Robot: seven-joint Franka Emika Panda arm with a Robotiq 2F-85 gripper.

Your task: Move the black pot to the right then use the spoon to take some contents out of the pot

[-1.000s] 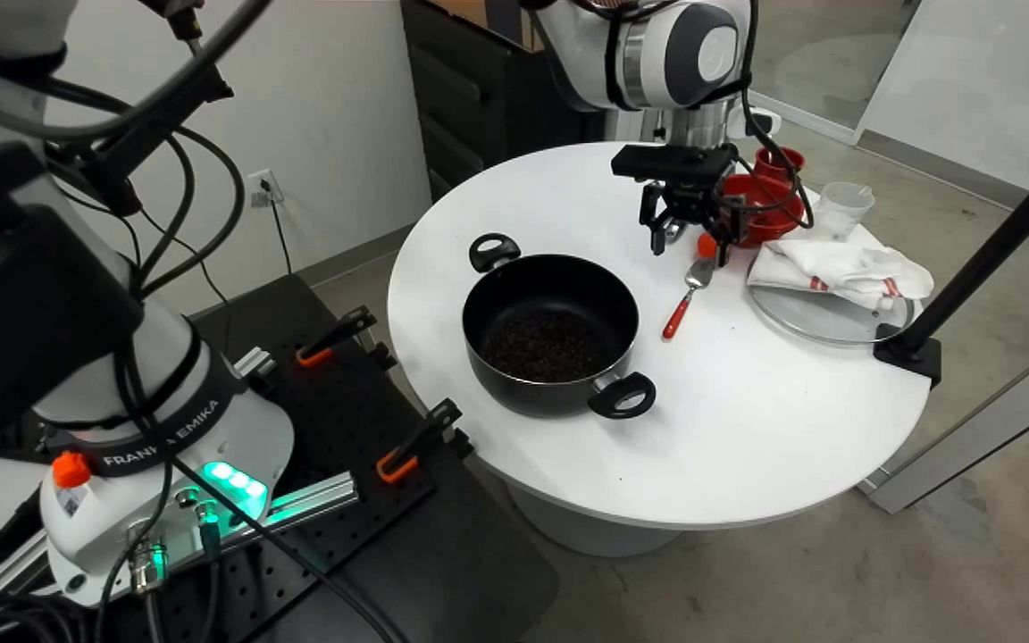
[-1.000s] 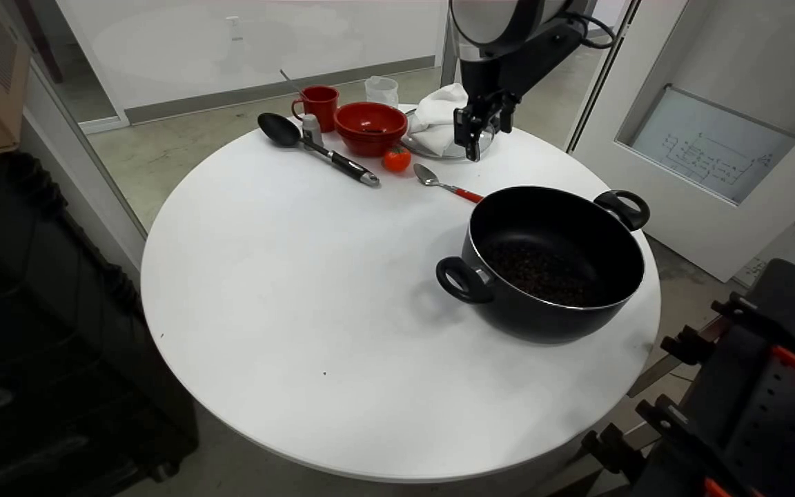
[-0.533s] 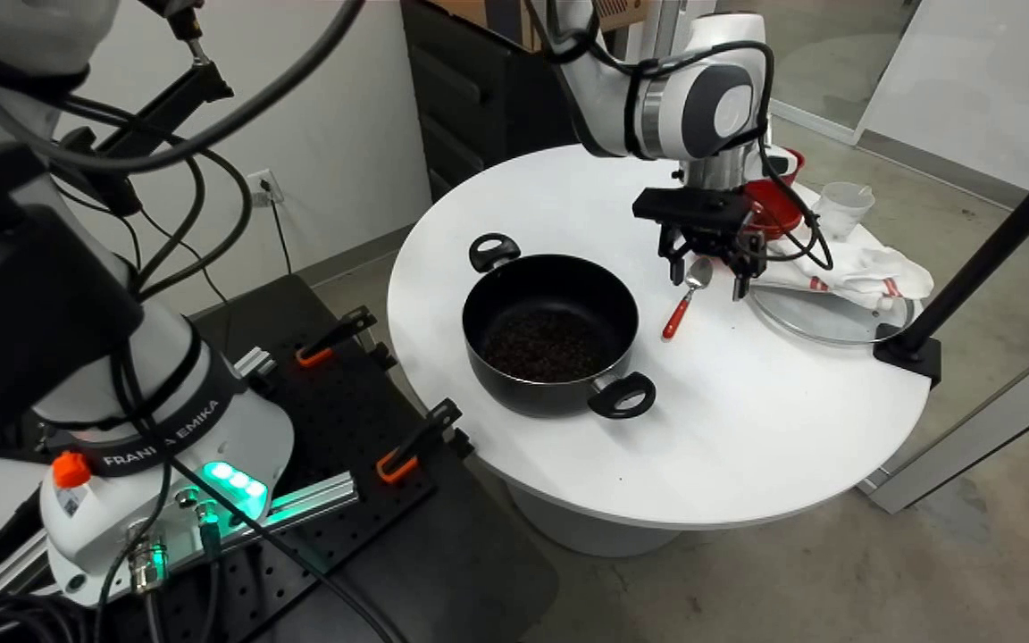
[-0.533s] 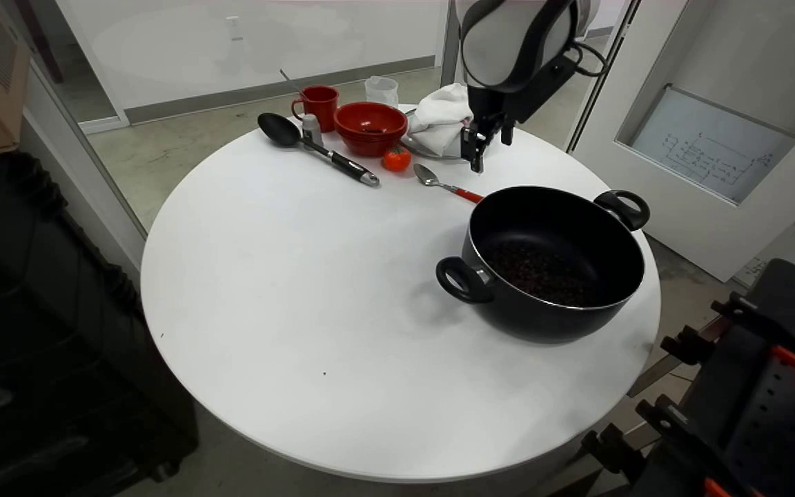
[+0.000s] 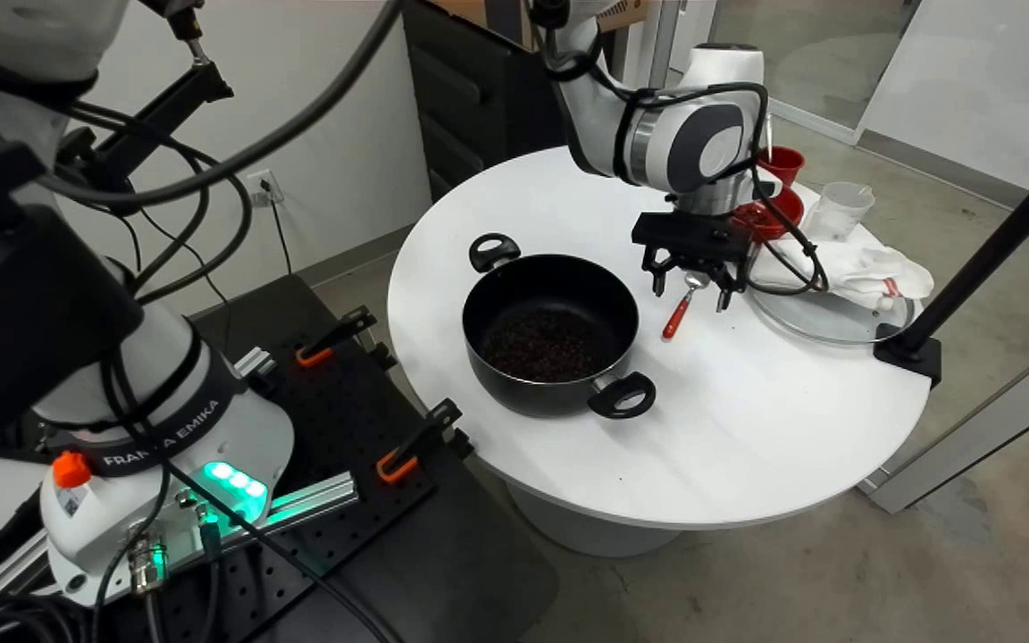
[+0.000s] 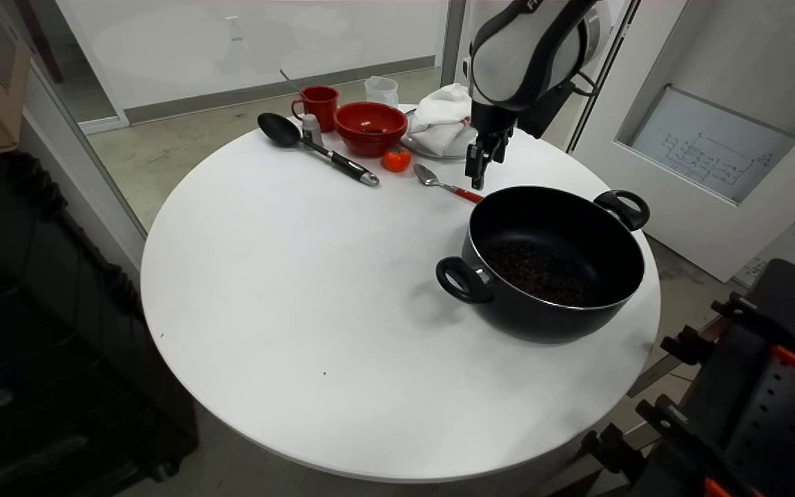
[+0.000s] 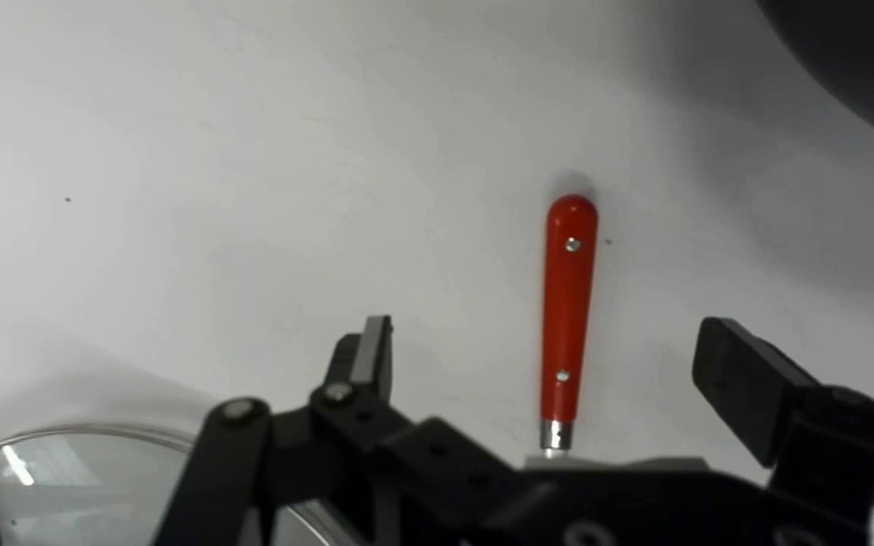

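Note:
The black pot stands upright on the white table, dark bits covering its bottom. Part of the pot also fills the upper right corner of the wrist view. Close beside it lies the spoon, flat on the table. In the wrist view the red handle of the spoon runs between the spread fingers of my gripper, touching neither; the gripper body hides the spoon's head. An exterior view has the open gripper hovering low over the spoon, pointing down.
A glass lid with a white cloth on it lies near the spoon. Red bowls, a tomato, a red mug and a long black utensil sit toward one edge. A black post rises at the table's rim.
My gripper has come down from near the tomato and bowls and shifted over the spoon, its jaws staying wide apart. Pot and spoon have not moved.

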